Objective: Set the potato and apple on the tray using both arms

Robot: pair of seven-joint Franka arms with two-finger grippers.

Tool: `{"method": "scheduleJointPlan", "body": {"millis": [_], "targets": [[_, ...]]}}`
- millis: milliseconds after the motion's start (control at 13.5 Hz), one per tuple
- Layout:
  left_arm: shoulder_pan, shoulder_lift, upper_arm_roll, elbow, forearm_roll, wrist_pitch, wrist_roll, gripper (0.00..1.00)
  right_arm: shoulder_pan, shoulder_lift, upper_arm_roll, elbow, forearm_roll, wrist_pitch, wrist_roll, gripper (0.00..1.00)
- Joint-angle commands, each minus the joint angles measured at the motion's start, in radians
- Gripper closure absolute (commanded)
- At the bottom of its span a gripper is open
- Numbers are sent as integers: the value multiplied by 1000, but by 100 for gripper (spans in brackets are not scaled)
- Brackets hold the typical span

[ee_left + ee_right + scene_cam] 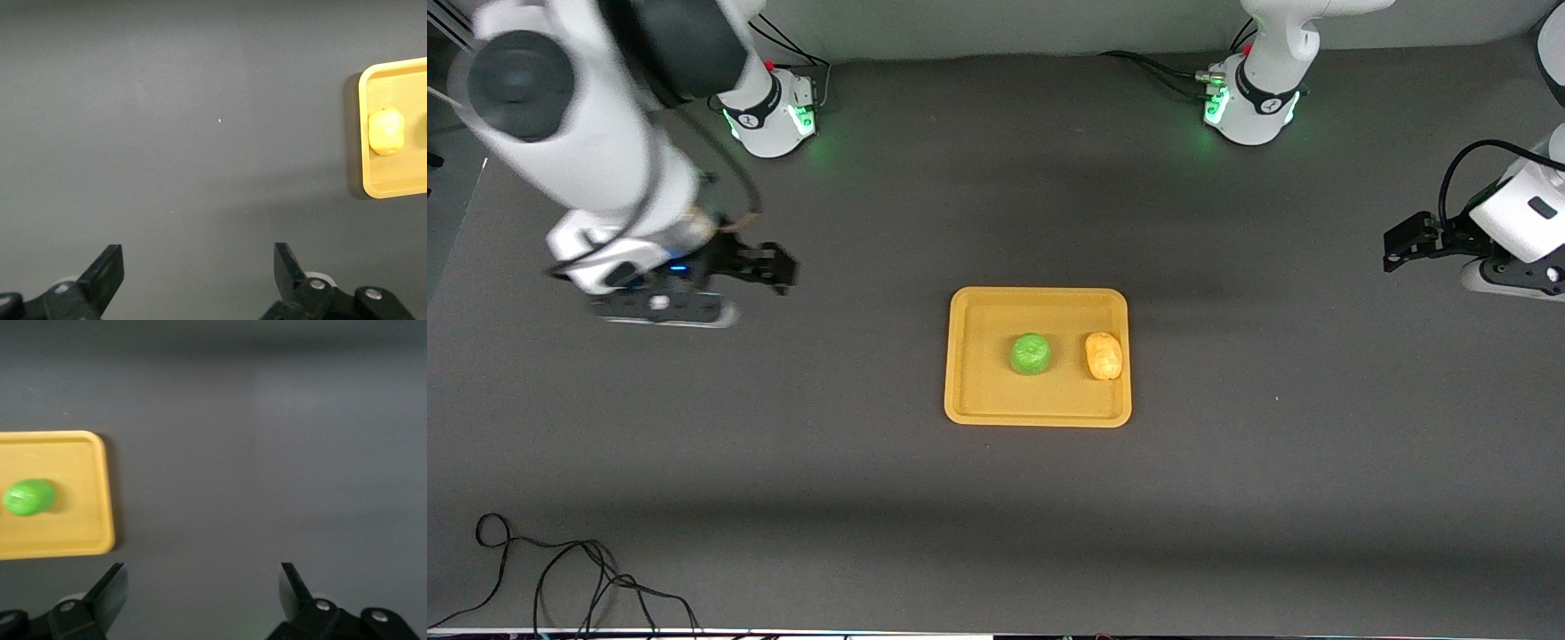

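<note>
The orange-yellow tray point(1037, 295) lies at the table's middle. The green apple point(1031, 354) sits on it near its centre. The yellow-tan potato point(1104, 356) sits on it beside the apple, toward the left arm's end. My left gripper point(1401, 245) is open and empty over bare table at the left arm's end. Its wrist view point(198, 257) shows the tray's edge point(393, 190) and the potato point(386, 131). My right gripper point(777, 267) is open and empty over bare table at the right arm's end. Its wrist view point(203, 577) shows the tray point(67, 543) and the apple point(29, 497).
A black cable point(560, 578) lies looped on the table's front edge at the right arm's end. The two arm bases point(778, 111) point(1249, 107) glow green along the table's back. The table is a plain dark grey mat.
</note>
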Motion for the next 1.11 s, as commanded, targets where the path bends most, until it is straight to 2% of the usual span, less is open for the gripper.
{"method": "scheduleJointPlan", "body": {"millis": [0, 295, 517, 664, 886, 1034], "targets": [[-6, 7, 1, 14, 9, -11, -14, 0, -133, -128, 21, -167, 40, 53, -166, 0], [-4, 10, 1, 14, 9, -9, -14, 0, -342, -194, 93, -261, 42, 96, -280, 0], [-3, 8, 1, 14, 9, -12, -13, 0, -367, -186, 73, -251, 36, 96, -295, 0], [-3, 8, 1, 14, 9, -14, -13, 0, -362, -177, 24, -241, 40, 94, -297, 0], [-6, 8, 1, 14, 9, -12, -13, 0, -365, -177, 27, -241, 40, 91, -295, 0], [-6, 8, 1, 14, 9, -15, -13, 0, -411, -180, 79, -238, 34, 87, -297, 0]]}}
